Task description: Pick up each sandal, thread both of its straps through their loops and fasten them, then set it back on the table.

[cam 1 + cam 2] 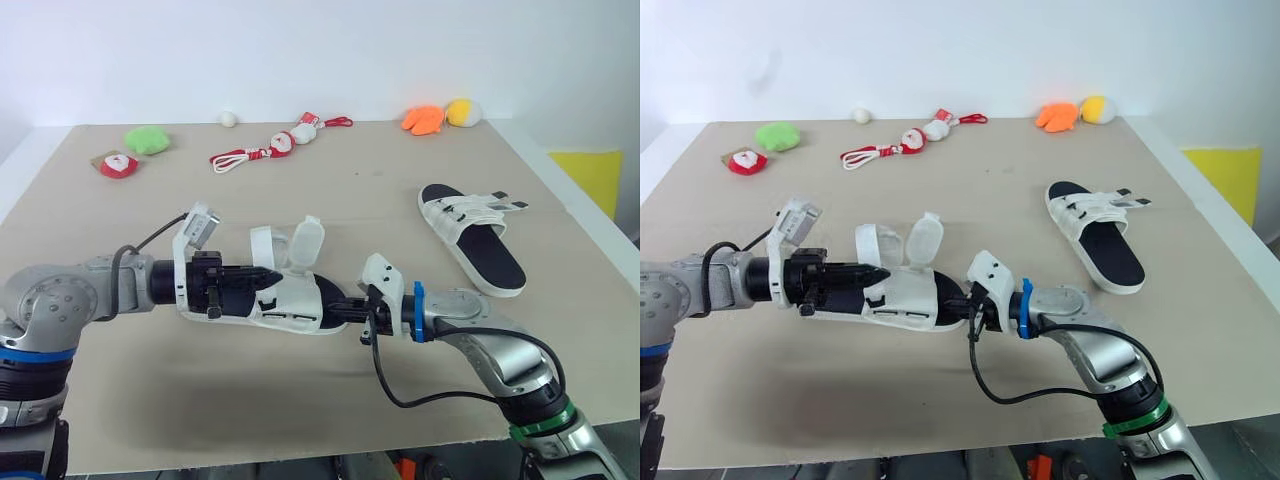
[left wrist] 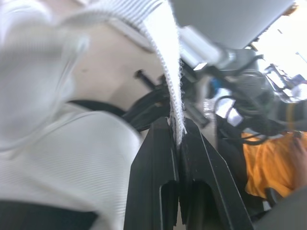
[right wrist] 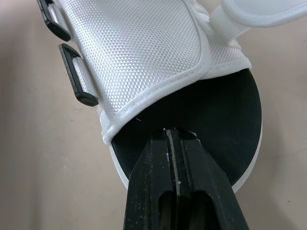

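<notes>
A white sandal with a black footbed (image 1: 292, 300) hangs just above the table's front middle, held at one end and by a strap. Its two straps (image 1: 305, 240) stand up unfastened. From the left, my left gripper (image 1: 270, 274) is shut on the end of one of the sandal's white straps. From the right, my right gripper (image 1: 338, 309) is shut on the rim of the footbed (image 3: 211, 124); two black loops (image 3: 76, 79) show on the upper's side. A second sandal (image 1: 472, 237) lies flat on the table at the right, its straps across the top.
Along the table's far edge lie a green plush (image 1: 147, 139), a red and white toy (image 1: 116, 164), a white ball (image 1: 228, 118), Santa charms on a red cord (image 1: 270, 148), and orange (image 1: 423, 119) and yellow (image 1: 462, 112) plush. A yellow object (image 1: 590, 170) sits beyond the right edge.
</notes>
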